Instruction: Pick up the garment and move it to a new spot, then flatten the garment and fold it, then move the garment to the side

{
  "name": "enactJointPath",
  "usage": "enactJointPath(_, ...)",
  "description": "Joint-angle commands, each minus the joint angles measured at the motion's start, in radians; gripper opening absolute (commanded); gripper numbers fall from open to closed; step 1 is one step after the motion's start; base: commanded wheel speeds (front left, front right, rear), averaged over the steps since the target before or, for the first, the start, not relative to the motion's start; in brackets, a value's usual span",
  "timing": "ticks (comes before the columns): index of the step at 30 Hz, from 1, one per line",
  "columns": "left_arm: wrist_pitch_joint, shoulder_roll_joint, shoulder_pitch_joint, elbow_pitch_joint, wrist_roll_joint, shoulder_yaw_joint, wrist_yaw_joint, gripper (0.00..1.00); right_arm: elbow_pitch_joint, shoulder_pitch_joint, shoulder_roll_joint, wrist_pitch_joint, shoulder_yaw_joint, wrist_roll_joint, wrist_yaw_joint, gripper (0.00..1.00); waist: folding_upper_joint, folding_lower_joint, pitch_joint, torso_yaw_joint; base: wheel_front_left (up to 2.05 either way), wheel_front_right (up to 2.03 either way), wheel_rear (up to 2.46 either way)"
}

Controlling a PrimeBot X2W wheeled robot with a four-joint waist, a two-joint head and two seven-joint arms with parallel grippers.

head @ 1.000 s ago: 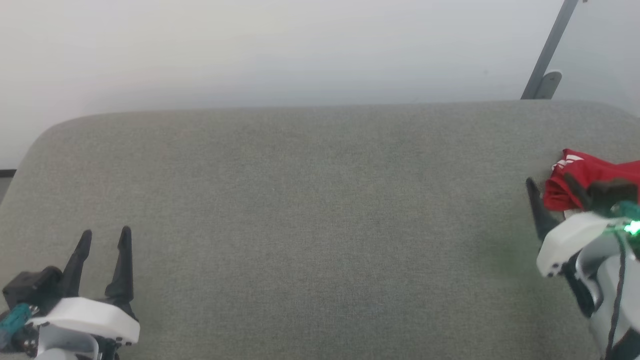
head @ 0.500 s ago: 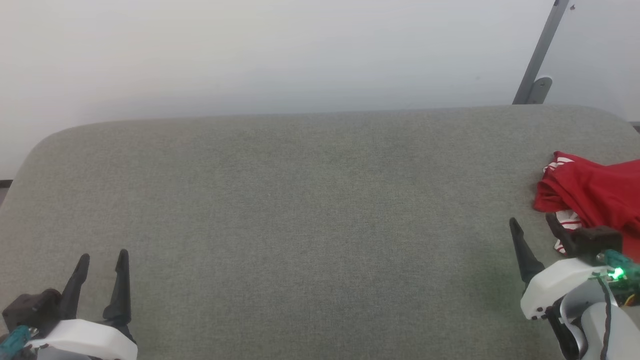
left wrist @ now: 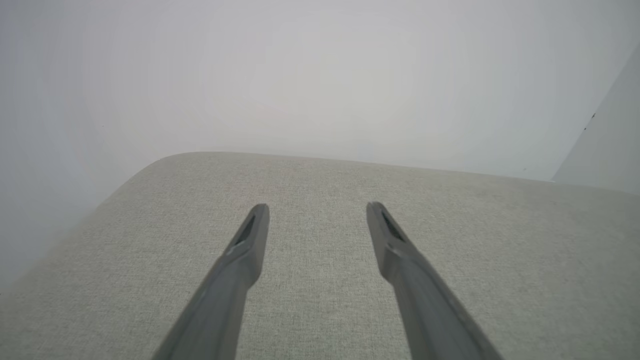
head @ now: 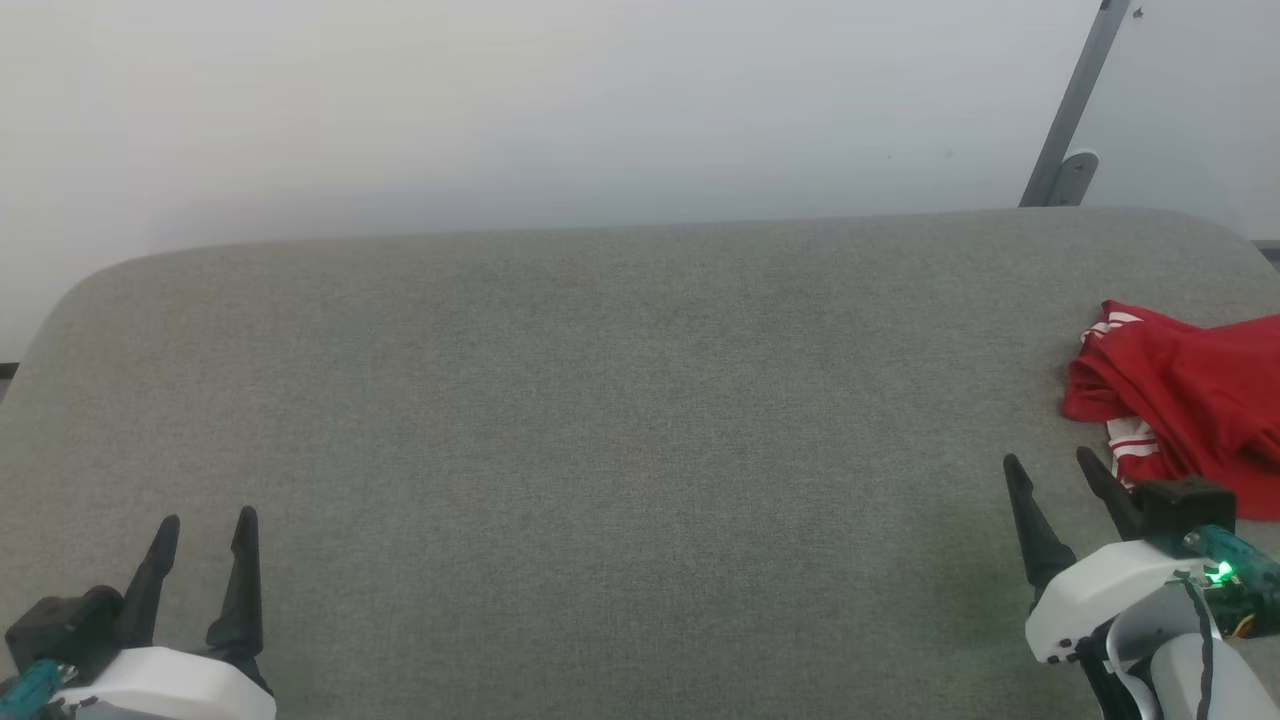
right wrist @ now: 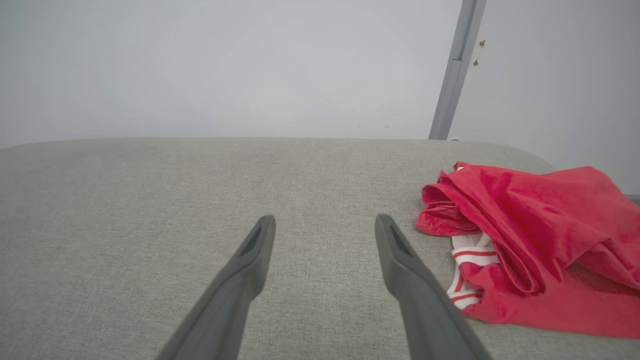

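The garment [head: 1190,400] is a crumpled red shirt with red-and-white striped trim, lying at the far right of the grey cushioned surface [head: 620,420]. In the right wrist view the garment [right wrist: 540,240] lies just right of my fingers. My right gripper [head: 1050,465] stands open near the garment's front left edge, apart from it and holding nothing. At the lower left my left gripper [head: 205,520] is open and empty over bare cushion, and the left wrist view shows the left gripper [left wrist: 317,206] with its fingers spread.
A pale wall [head: 560,100] rises behind the cushion's far edge. A grey metal post [head: 1075,100] leans at the back right. The cushion's corners are rounded at far left and far right.
My right gripper has drawn back toward me from over the garment, which now lies uncovered. The head camera has shifted a little. The left gripper has kept its place and stays open.
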Motion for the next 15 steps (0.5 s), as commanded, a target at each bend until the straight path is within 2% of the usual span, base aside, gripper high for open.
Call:
enactJointPath(1,-0.004,-0.003,0.014,-0.006,0.004,0.003,-0.003,1.00,-0.016,0.015,0.006,0.007,-0.004,-0.005,0.000,1.00,-0.0001,0.0000,0.001,0.000,0.00,0.00,0.00)
enactJointPath(15,-0.004,-0.007,0.030,-0.027,-0.006,-0.003,-0.003,1.00,-0.075,0.038,0.018,0.037,-0.017,-0.016,0.000,1.00,-0.0001,0.0000,0.003,0.003,0.00,0.00,0.00)
